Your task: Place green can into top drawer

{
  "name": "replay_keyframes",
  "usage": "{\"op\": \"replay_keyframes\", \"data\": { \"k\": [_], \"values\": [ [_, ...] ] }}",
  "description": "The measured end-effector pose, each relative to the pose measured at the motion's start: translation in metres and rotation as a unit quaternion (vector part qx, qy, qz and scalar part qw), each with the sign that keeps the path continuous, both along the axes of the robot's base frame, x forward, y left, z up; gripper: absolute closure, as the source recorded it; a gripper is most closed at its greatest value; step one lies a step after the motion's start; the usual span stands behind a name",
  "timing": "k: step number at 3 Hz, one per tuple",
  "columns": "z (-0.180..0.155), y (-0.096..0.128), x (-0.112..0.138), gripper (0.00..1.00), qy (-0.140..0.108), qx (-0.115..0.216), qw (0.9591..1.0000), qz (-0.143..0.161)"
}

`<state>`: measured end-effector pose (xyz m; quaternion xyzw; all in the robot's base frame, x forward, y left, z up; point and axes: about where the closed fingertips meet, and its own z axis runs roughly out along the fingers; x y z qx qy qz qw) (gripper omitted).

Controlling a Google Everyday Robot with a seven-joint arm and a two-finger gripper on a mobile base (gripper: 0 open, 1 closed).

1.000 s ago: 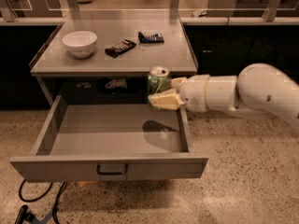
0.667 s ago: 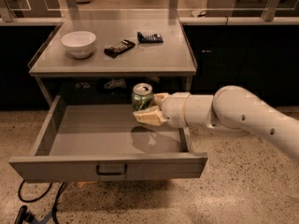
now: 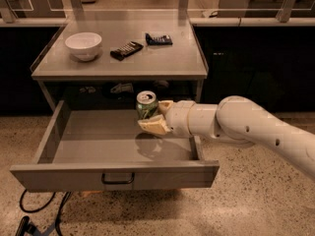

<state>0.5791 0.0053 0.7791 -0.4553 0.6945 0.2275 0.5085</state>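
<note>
- now the green can (image 3: 146, 104) hangs upright over the right-hand half of the open top drawer (image 3: 88, 144), its silver top facing up, its base clear of the drawer floor, with its shadow on the floor just below it.
- over the last second it has come left and down: it was up near the drawer's right rear corner, close under the table edge, and it now sits lower and further in over the drawer floor.
- the gripper (image 3: 154, 116) is just right of the can with the jaws pinching its body, one tan finger (image 3: 153, 127) low in front and the other behind the can's right side.
- the white arm (image 3: 246, 127) reaches in from the right, crossing above the drawer's right wall.
- the drawer is pulled well out, its dark bar handle (image 3: 118, 179) at the centre of the front panel, and nothing else shows inside it.
- my judgement: the carry is nearly done; what is left is a short lowering until the base meets the floor, then letting go. released from this height, the slim can could tip.
- up on the table (image 3: 167, 65), well apart from all this, stand a white bowl (image 3: 83, 45) and two dark packets (image 3: 126, 49), none of them in the way.
</note>
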Motion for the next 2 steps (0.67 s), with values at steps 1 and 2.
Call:
{"op": "replay_keyframes", "data": {
  "k": [1, 2],
  "values": [
    [-0.031, 0.019, 0.026, 1.00, -0.027, -0.028, 0.9990, -0.020],
    [-0.058, 0.054, 0.048, 1.00, -0.046, -0.053, 0.9974, -0.016]
  ]
}}
